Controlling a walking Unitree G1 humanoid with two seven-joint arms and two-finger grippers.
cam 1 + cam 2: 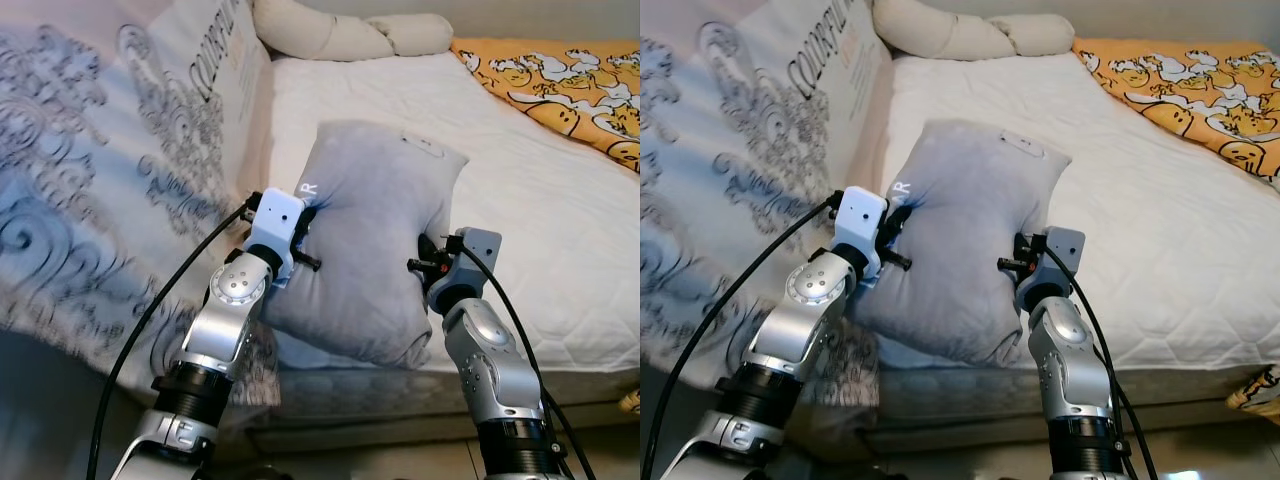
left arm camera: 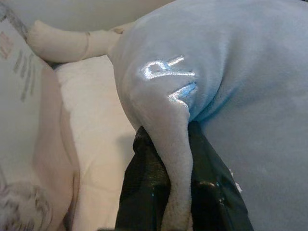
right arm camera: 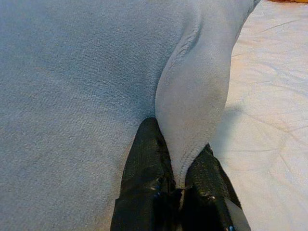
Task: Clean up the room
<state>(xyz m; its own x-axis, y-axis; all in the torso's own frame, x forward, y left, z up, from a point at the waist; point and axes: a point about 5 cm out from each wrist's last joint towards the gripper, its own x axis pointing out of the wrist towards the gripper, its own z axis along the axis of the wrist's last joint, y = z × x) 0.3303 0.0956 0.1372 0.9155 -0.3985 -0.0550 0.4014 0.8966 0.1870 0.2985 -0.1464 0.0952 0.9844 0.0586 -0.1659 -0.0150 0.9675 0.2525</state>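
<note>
A grey plush pillow (image 1: 375, 230) with silver embroidered letters hangs over the near edge of the bed, held up between both arms. My left gripper (image 2: 171, 144) is shut on a fold of the pillow's left side just under the lettering (image 2: 168, 79). On the pillow's right side my right gripper (image 3: 180, 168) is shut on another pinched fold. In the head views the fingertips of both are buried in the fabric; the left wrist (image 1: 275, 225) and the right wrist (image 1: 465, 255) press against the pillow's flanks.
The white quilted mattress (image 1: 540, 190) stretches away ahead. A patterned grey-white duvet (image 1: 110, 170) is heaped on the left, a cream knotted cushion (image 1: 350, 35) lies at the head, and a yellow cartoon-print blanket (image 1: 570, 85) lies at the far right.
</note>
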